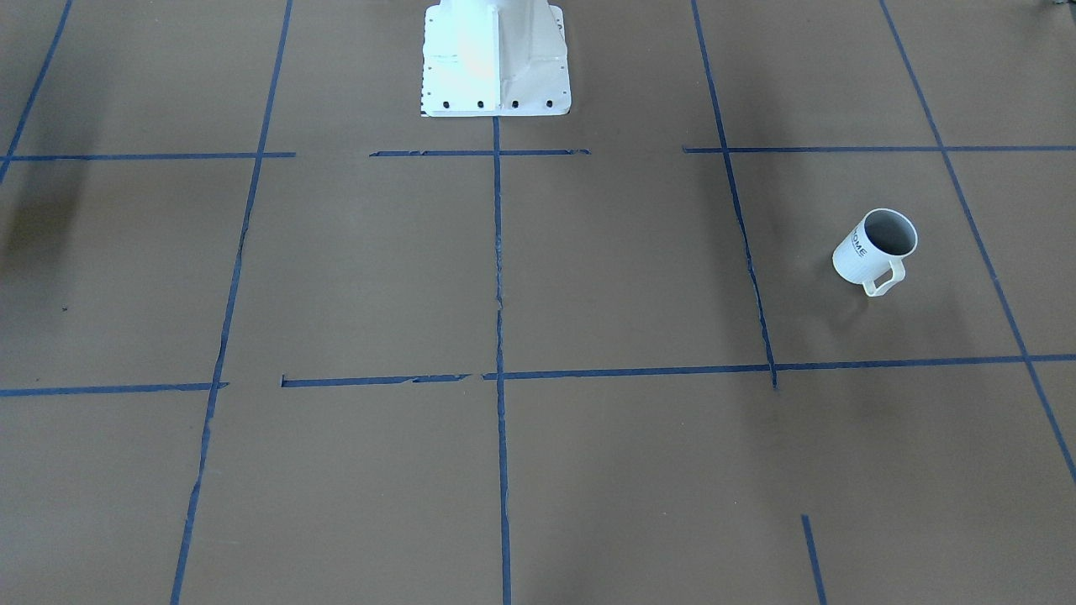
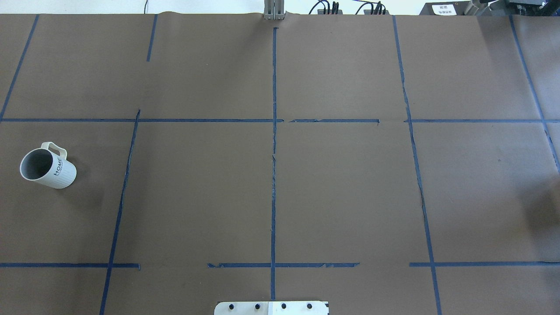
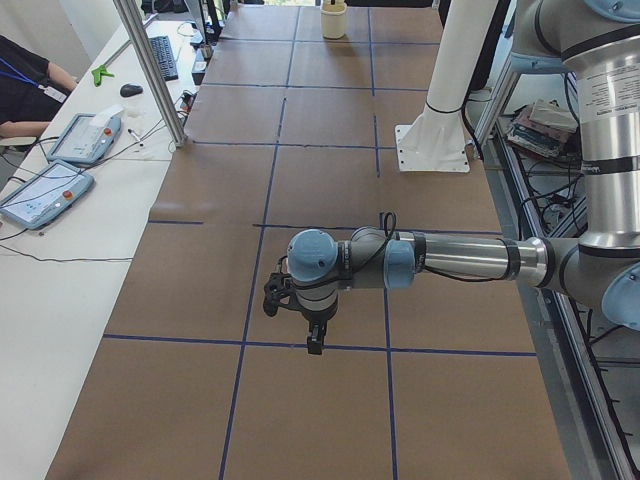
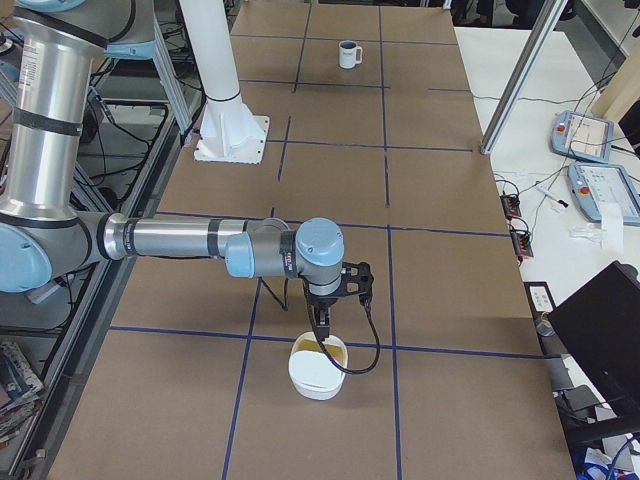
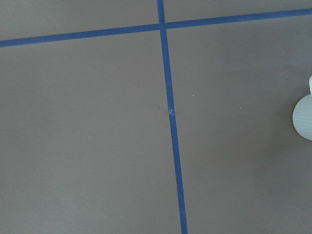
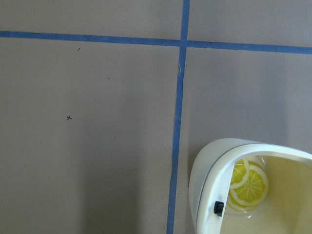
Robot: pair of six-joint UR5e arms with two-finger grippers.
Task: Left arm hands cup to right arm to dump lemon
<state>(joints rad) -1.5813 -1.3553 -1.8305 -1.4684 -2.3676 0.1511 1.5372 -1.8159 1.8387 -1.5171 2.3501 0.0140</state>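
On the table's (image 2: 350,197) left side the cup (image 2: 47,165) stands upright, apart from the left gripper (image 3: 315,345), which hangs above the tape lines (image 3: 250,341); whether it is spread or pressed together, I cannot tell.

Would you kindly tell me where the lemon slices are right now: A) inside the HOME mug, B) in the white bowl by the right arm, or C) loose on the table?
B: the right wrist view shows the lemon slices lying inside the white bowl.
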